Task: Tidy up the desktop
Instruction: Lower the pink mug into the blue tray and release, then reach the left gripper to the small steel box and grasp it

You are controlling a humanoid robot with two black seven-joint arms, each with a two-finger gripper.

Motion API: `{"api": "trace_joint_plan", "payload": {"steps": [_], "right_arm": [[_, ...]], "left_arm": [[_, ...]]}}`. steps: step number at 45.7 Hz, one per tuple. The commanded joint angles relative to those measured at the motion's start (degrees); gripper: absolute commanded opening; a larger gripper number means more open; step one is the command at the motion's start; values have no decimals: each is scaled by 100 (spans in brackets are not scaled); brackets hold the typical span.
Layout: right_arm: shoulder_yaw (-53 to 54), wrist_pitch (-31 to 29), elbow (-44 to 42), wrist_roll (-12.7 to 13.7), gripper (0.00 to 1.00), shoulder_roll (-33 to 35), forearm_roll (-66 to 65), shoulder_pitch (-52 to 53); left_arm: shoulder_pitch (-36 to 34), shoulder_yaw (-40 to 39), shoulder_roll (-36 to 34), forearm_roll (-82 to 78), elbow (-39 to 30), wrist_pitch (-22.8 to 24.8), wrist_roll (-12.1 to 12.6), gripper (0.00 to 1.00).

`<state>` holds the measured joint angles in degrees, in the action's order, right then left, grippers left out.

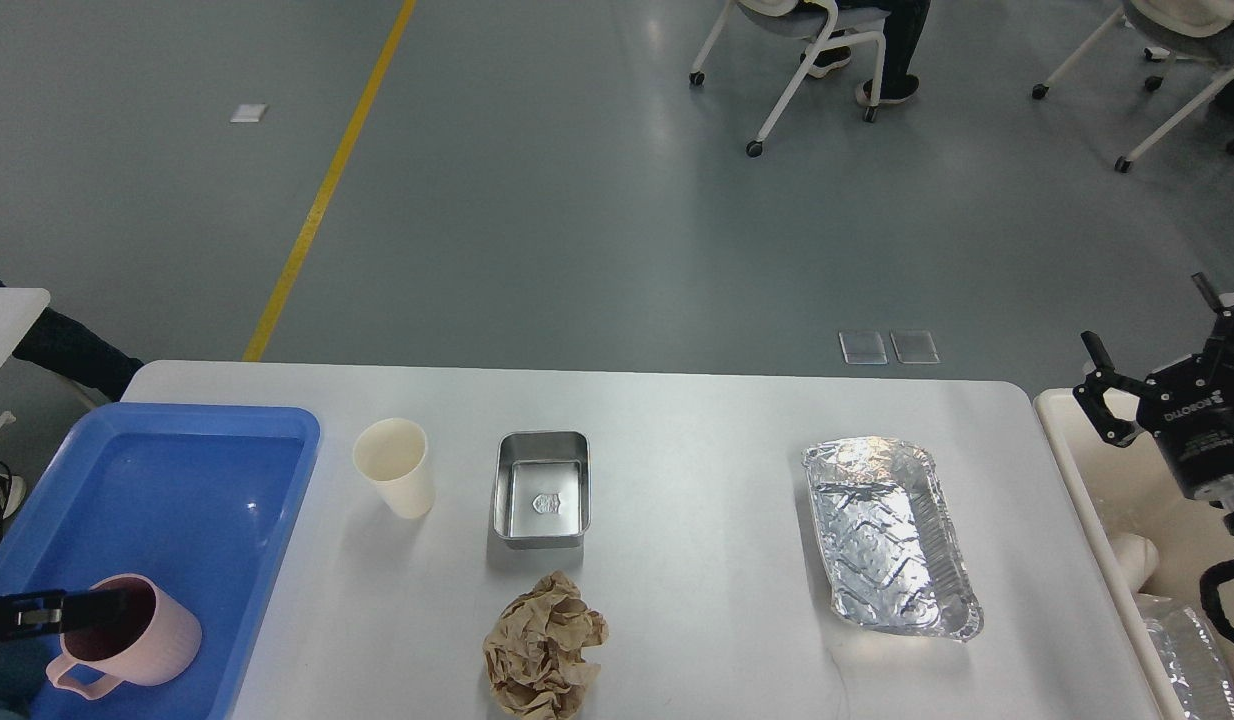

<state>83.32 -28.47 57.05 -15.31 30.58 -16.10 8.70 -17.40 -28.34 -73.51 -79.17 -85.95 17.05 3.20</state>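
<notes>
The white desktop [697,590] holds a cream paper cup [395,480], a small steel box [542,490], a crumpled brown paper ball [542,645] and an empty foil tray [892,535]. At the left edge lies a blue tray [202,413]. A pink mug [137,645] stands upright in its near corner. My left gripper [72,608] comes in from the left, opening at the mug's rim, with one finger reaching inside. My right gripper [1145,312] hangs open and empty over a cream bin [1062,440], past the desktop's right edge.
The cream bin holds crumpled foil [1177,650] and a white object [1132,555]. Beyond the far edge of the desktop is grey floor with a yellow line [322,190] and wheeled chairs [807,60]. A second white table corner [7,310] shows at the far left.
</notes>
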Motion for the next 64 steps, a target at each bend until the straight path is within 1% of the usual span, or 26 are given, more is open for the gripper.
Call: {"api": "trace_joint_plan", "payload": {"steps": [1,5,8,14,16,19,25,28,34,36,39,43,46,49,56,61,64], "right_arm": [[0,0,0,-7,100,0,-7,0],[0,0,0,1,100,18,-7,0],[0,0,0,1,100,61,1,-9],[0,-9,0,-7,100,141,1,-9],[9,-9,0,1,100,141,1,-9],[0,0,8,1,100,141,-7,0],[0,-9,8,1,100,141,-7,-9],[0,0,0,1,100,176,1,-9],[0,-9,0,1,100,167,-7,-9],[0,-9,8,1,100,167,1,-9],[0,-9,8,1,100,158,1,-9],[-9,-9,8,1,100,150,1,-9],[-9,-9,8,1,100,158,-7,-18],[0,-9,8,1,100,158,-7,-18],[0,-9,8,1,100,176,1,-9],[0,0,8,1,100,176,1,-9],[9,0,8,1,100,176,1,-18]], "left_arm": [[-9,-672,-365,34,-835,-62,-21,95],[-1,-1006,-383,34,-1020,-158,-21,97],[-9,-1068,-383,25,-1038,-281,-21,97],[-9,-1174,-444,25,-1117,-931,-21,97],[-9,-1182,-497,25,-1178,-1054,-30,97],[-9,-1218,-585,25,-1310,-1090,-100,97],[-9,-1244,-726,34,-1425,-1064,-600,97],[-9,-1253,-726,34,-1425,-1055,-619,97],[-44,-1253,-603,51,-1398,-915,-548,97],[-106,-1253,-498,51,-1355,-809,-443,97],[-325,-1253,-191,77,-1188,-625,-128,97],[-703,-1218,608,130,-916,-370,356,97],[-967,-1165,1267,130,-748,-229,559,97],[-1081,-1139,1883,130,-599,-167,629,97],[-1336,-1112,3070,121,-230,-159,638,97],[-1582,-832,3650,113,60,-159,638,97],[-1670,-524,3897,95,210,-159,647,97]]}}
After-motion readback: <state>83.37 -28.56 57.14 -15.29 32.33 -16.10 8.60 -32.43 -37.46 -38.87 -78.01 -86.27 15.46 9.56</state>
